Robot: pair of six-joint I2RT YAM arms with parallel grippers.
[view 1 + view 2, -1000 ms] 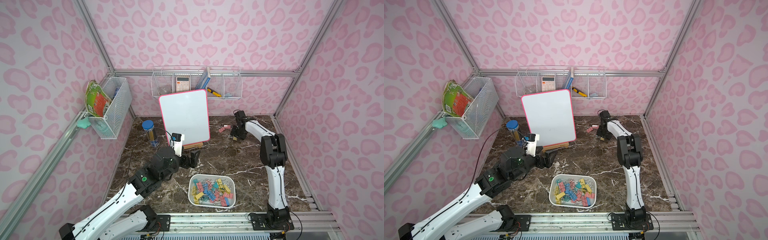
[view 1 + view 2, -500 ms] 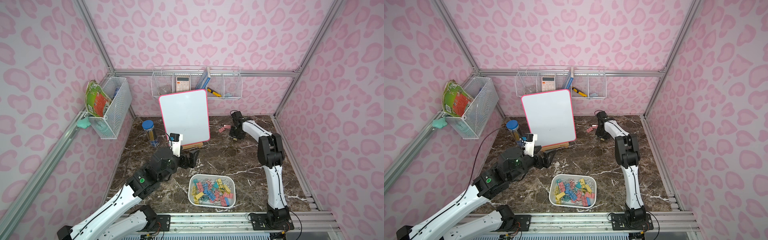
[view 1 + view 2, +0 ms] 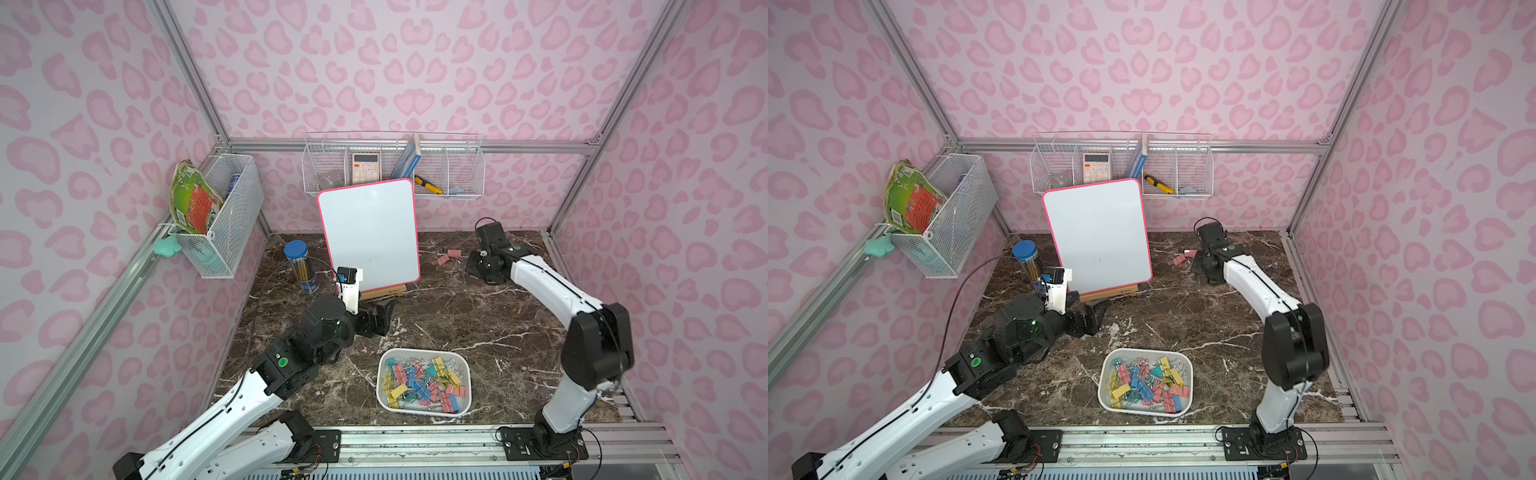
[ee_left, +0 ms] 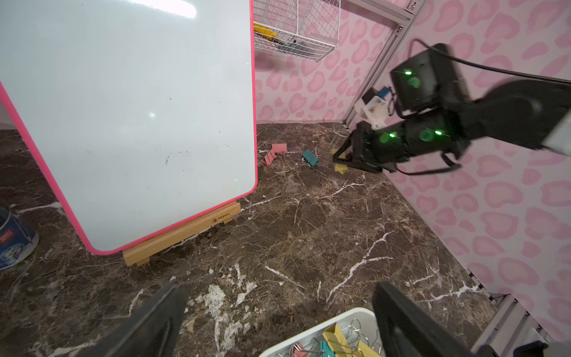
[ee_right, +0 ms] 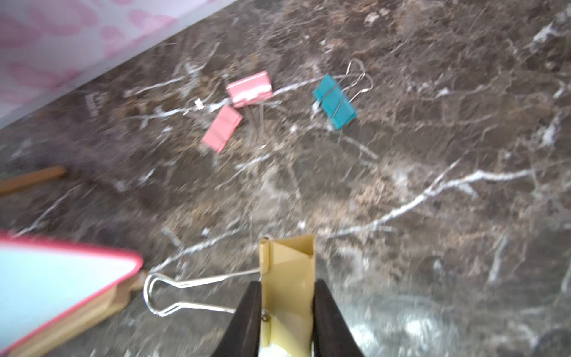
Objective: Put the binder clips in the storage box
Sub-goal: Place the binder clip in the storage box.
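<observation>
Right claw [image 5: 287, 286] around yellow binder clip [image 5: 290, 262]

Pink clips [image 5: 249, 89]: two, loose ahead of the right gripper [image 5: 289, 284]
Teal clip [image 5: 335, 102]: one, beside them
Yellow clip [image 5: 290, 262]: one, pinched in that gripper
Storage box [image 3: 468, 376]: one, heap uncountable
Wire baskets [image 3: 232, 224]: two
Whiteboard [image 3: 370, 232]: one
</observation>
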